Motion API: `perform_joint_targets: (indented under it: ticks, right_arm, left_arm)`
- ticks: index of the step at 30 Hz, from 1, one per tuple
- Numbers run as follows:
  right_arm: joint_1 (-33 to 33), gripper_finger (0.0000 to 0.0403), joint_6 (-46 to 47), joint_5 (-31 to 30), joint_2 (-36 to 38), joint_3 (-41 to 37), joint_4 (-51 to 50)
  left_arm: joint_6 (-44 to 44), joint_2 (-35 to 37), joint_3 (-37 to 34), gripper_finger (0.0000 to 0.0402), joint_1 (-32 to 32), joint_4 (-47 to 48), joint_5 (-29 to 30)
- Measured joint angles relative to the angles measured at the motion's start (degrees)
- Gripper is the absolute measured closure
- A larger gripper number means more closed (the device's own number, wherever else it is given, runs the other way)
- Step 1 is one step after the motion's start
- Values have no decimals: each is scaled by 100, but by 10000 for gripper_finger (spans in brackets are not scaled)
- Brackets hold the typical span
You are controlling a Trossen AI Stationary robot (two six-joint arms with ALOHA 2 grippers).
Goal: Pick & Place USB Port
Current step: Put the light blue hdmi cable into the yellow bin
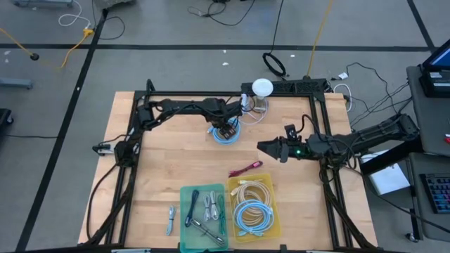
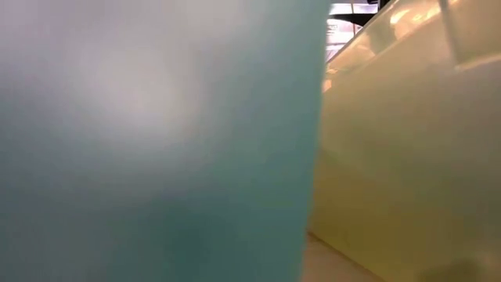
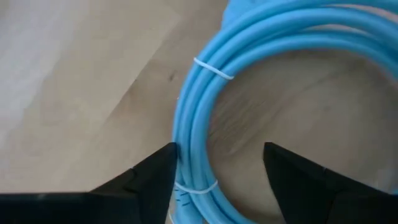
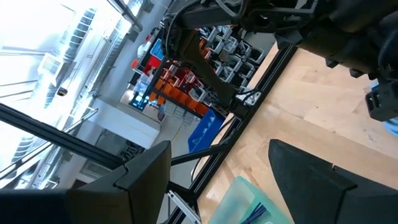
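Left end effector [image 3: 217, 171], fingers spread, straddles the blue cable coil [image 3: 205, 112] lying at the bench's [image 1: 169, 161] far-middle, nothing gripped yet; coil prob. light, floppy, slick-jacketed, best pinched across the bundled strands by a tie; right end effector [image 4: 217, 168] waits open mid-right.

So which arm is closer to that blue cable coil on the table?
Left. Its end effector straddles the blue cable coil, fingers open. The right end effector hovers off to the coil's side, empty.

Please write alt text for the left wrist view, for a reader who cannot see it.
The left end effector is open, its dark fingers straddling a coiled light blue cable bound with white ties, lying on the wooden table.
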State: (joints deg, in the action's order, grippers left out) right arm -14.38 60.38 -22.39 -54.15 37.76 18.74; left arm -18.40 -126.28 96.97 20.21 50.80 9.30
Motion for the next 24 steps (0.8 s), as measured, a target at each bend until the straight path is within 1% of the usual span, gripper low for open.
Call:
perform_joint_targets:
  ticks: [2, 3, 7, 8, 12, 16, 24]
  right_arm:
    - [-3, 138, 0, 0, 0, 0, 15]
    - [-3, 138, 0, 2, 0, 0, 17]
    - [-3, 138, 0, 0, 0, 0, 24]
    - [-3, 138, 1, 0, 0, 0, 25]
    - [-3, 138, 0, 0, 0, 0, 24]
    - [-1, 138, -4, -2, 0, 0, 26]
    - [1, 138, -103, -3, 0, 0, 26]
  left_arm:
    - [-87, 0, 0, 194, -6, 63, 32]
    - [-124, -2, 0, 219, -4, 100, 30]
    - [-62, -9, 5, 357, 11, 205, -116]
    - [-35, -4, 12, 377, 11, 225, -159]
    - [-124, 3, 13, 387, 2, 361, -295]
    - [-205, 201, -9, 394, -55, 710, -433]
    - [-388, 1297, -2, 397, -112, 1082, -361]
